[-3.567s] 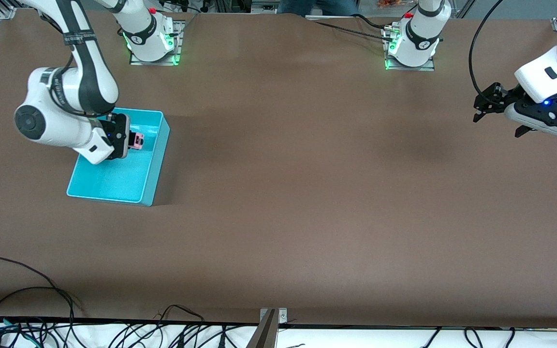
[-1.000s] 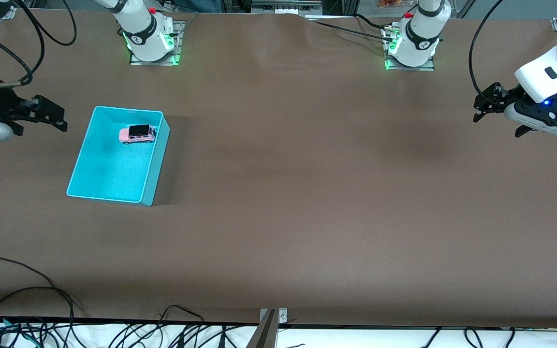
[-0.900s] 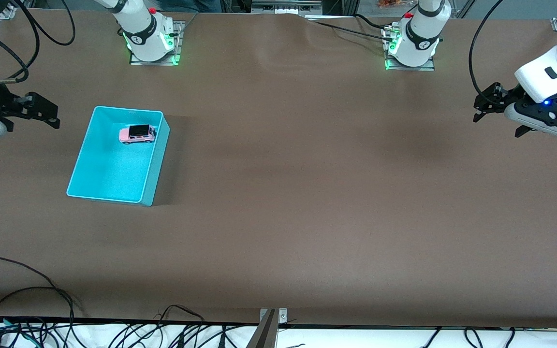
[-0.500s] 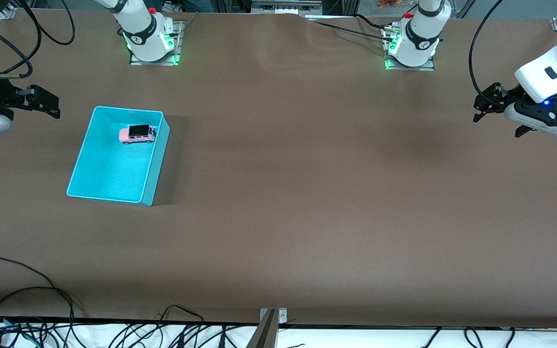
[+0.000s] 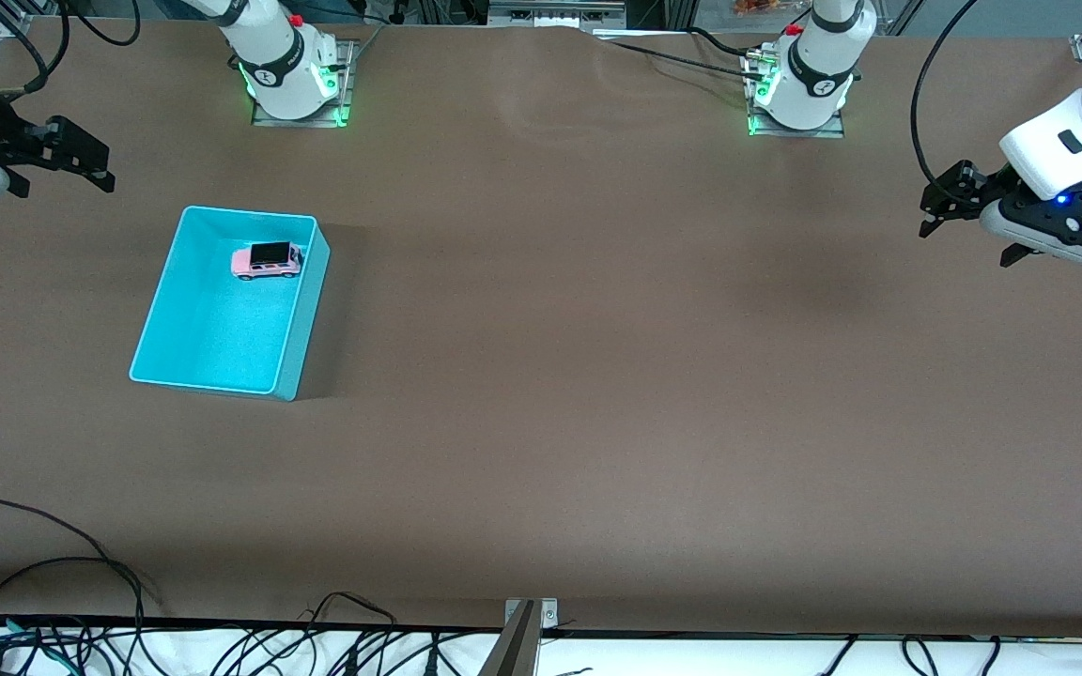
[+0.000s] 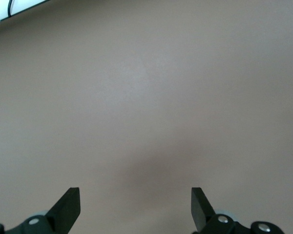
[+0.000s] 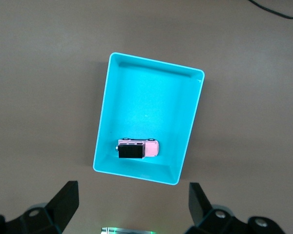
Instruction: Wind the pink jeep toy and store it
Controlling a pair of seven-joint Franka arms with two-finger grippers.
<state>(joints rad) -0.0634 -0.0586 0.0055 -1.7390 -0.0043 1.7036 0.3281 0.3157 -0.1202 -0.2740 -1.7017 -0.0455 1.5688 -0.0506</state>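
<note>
Front view: the pink jeep toy (image 5: 266,260) sits in the cyan bin (image 5: 158,324) (light, hard, slick; best pinched across its sides); left gripper (image 5: 952,202) and right gripper (image 5: 67,160) wait over bare bench (image 5: 597,376), fingers apart.

I see a brown worktop (image 5: 597,376), black cables (image 5: 81,601) along its near edge, even light

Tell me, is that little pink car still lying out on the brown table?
No, the pink jeep toy sits inside the cyan bin, in the part of it farthest from the front camera.
</note>
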